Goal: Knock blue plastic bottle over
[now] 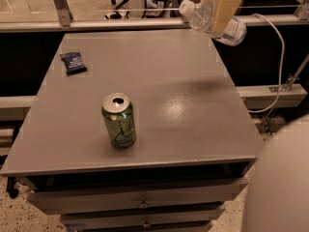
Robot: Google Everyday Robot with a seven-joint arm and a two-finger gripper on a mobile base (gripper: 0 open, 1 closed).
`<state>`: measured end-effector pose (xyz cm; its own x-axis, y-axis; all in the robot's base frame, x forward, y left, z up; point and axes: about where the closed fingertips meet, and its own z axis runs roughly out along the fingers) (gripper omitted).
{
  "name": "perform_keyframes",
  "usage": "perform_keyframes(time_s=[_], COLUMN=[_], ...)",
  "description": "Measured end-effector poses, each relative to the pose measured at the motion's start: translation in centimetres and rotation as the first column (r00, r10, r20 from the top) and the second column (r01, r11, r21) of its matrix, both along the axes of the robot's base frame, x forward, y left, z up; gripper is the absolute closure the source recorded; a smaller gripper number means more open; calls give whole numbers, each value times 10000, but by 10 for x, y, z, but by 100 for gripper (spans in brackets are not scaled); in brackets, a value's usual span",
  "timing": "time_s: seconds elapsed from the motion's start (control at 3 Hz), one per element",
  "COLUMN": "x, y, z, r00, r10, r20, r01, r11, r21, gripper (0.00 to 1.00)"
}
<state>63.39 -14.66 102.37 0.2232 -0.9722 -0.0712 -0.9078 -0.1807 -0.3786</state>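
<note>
Nearest, in the lower right corner of the frame, a white rounded piece of the robot's body (pixel 282 178); along the bottom edge, grey drawer fronts (pixel 140 203) under a flat grey metal table top (pixel 193 110). Left of centre on that top, upright, a green aluminium soda can (pixel 119 121), untouched and well apart from everything else. Farther back, in the upper left, a small dark blue flat packet (pixel 73 63) lying on the surface. At the far upper right, above the table's back corner and off the surface, a slim clear blue plastic bottle (pixel 235 31) with a white screw cap (pixel 186 7) and a pale blue-and-white label, tipped steeply with cap toward the left and base toward the right. Across its middle, the cream-coloured two-finger gripper (pixel 219 16), reaching down from the top edge, apparently pinched around the bottle's body rather than spread. Judged partway: bottle tilted well off upright but carried in the air, not yet lying on the table; left to do, probably, a lowering or a release, to end flat on its side
</note>
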Motion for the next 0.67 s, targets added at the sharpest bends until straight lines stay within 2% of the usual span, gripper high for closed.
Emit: perform_keyframes(time_s=[0.33,0.67], x=[-39,-42], y=[-8,-2], z=[-31,-63], r00=[9955,9897], r10=[-42,102], r20=[-942,-1430], r01=[-4,-196], r11=[9988,9977], r21=[-487,-647], gripper=[100,100])
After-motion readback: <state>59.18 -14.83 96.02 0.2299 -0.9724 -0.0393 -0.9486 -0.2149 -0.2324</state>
